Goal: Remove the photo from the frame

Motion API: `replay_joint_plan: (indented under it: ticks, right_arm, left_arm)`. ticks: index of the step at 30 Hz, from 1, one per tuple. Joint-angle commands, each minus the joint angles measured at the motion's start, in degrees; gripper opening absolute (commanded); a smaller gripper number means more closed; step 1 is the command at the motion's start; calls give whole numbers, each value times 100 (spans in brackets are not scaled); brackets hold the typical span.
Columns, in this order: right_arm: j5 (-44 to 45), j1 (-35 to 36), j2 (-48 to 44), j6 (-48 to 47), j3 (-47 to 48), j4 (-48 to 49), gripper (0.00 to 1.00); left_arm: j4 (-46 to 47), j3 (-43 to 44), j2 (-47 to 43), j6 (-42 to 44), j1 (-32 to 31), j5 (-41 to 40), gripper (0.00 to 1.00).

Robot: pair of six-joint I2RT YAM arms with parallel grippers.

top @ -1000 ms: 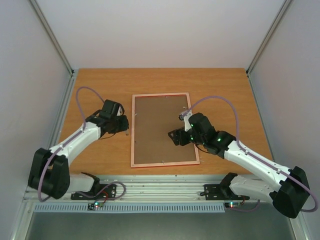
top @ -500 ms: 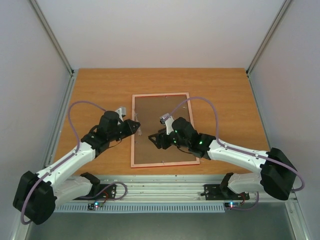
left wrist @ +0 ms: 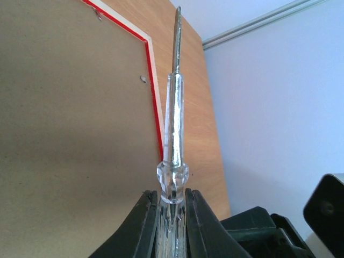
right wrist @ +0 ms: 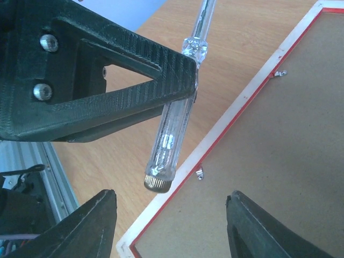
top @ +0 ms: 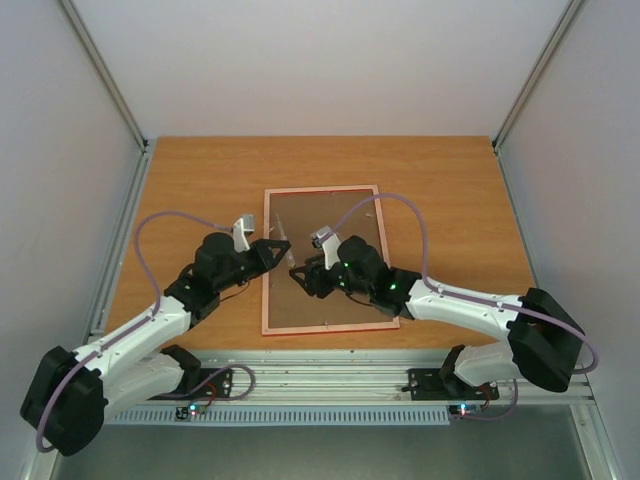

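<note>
Top external view: left gripper [top: 268, 252] is clamping a screwdriver [left wrist: 173, 134] over the face-down frame [top: 320, 188]; right gripper [right wrist: 171, 204] is hovering open beside it. The photo is presumably lying under the backing board [top: 300, 215], its clips [right wrist: 278, 73] needing levering next.

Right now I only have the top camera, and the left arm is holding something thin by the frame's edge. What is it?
Observer: The left wrist camera shows it. The left fingers are clamped on a screwdriver with a see-through handle.
Operator: Is my other arm grabbing it too?
Observer: No. In the right wrist camera the right fingers stand wide open. The handle's butt end is ahead of the gap between them, and they are not touching it.
Operator: What keeps the brown back in?
Observer: Probably the small metal tabs. They sit on the backing board along the inner edge of the frame.
</note>
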Motion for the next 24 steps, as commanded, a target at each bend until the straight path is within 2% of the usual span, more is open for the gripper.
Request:
replay_joint_plan:
  ticks: [1, 6, 11, 24]
  right_arm:
    - [-44, 41, 116, -175, 233, 131, 55]
    - [72, 39, 249, -280, 395, -22, 44]
    - [75, 39, 313, -282, 521, -49, 40]
    - [272, 45, 489, -428, 859, -417, 24]
  left_arm:
    - [695, -70, -31, -182, -82, 103, 1]
    - [705, -50, 13, -171, -161, 107, 1]
    - [680, -95, 41, -131, -223, 68, 1]
    - [959, -268, 93, -273, -403, -9, 0]
